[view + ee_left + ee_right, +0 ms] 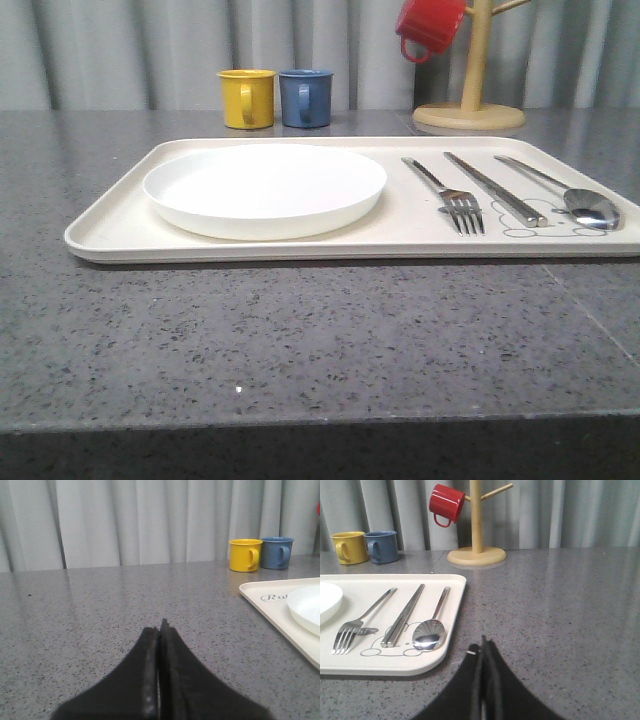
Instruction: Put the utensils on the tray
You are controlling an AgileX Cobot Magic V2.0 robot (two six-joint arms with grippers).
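The cream tray [110, 232] lies on the grey table with a round white plate [265, 188] on its left half. On its right half lie three utensils side by side: a fork [448, 194], a pair of chopsticks [494, 188] and a spoon [572, 197]. The right wrist view has the same fork [362, 619], chopsticks [405, 614] and spoon [432, 627] on the tray [459, 587]. My right gripper [483, 647] is shut and empty, over bare table just beside the tray's corner. My left gripper [160, 628] is shut and empty, over bare table apart from the tray [252, 591].
A yellow mug [246, 98] and a blue mug [305, 97] stand behind the tray. A wooden mug tree [470, 110] with a red mug [428, 28] hanging on it stands at the back right. Grey curtains close the background. The table's front edge runs near the camera.
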